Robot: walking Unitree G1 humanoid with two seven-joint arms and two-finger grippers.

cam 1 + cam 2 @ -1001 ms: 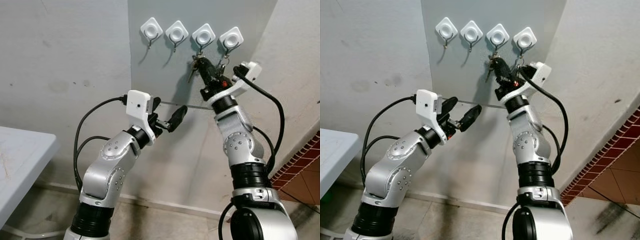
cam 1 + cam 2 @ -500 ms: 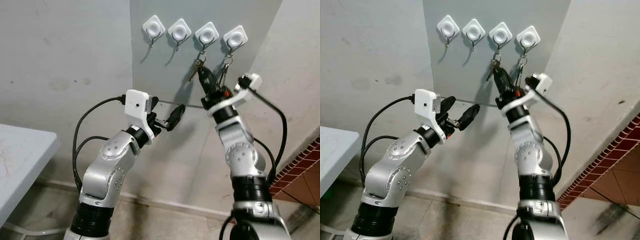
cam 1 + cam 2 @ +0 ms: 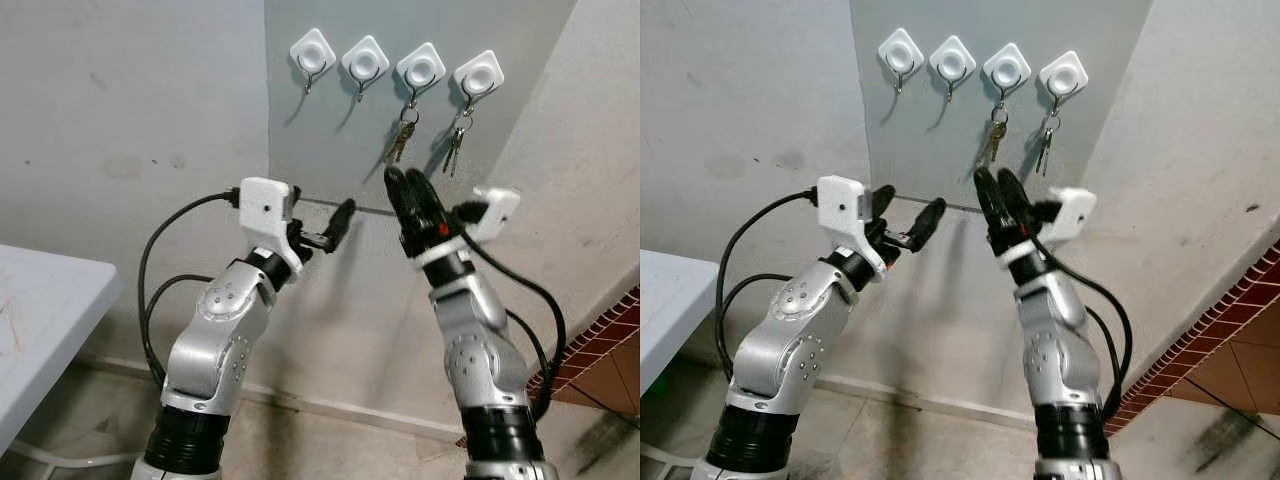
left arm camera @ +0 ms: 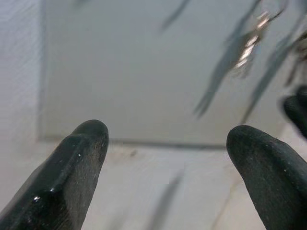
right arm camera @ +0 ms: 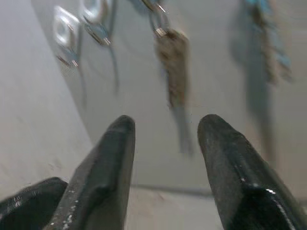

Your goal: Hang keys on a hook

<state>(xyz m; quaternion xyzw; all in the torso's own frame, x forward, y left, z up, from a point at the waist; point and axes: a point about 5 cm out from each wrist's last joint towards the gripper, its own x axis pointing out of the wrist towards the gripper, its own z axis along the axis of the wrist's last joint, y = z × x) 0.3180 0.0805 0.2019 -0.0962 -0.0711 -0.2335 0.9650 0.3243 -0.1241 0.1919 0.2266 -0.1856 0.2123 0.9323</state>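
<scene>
Nearest you, the left gripper (image 3: 330,225) is raised toward the wall, fingers spread and empty; to its right the right gripper (image 3: 408,190) is also parted and empty, just below the keys. On the far grey panel (image 3: 340,140), your keys (image 3: 402,138) hang from the third hook (image 3: 420,68), with another bunch (image 3: 455,145) further right.

Your right gripper (image 5: 165,127) has its two black fingers (image 5: 108,167) apart with nothing between them, rising from the bottom of the frame. Above the gap, a bunch of keys (image 5: 171,72) hangs against the grey panel (image 5: 211,96), blurred. At upper left you see two white hooks (image 5: 64,31). Another blurred bunch (image 5: 266,43) hangs at upper right.
</scene>
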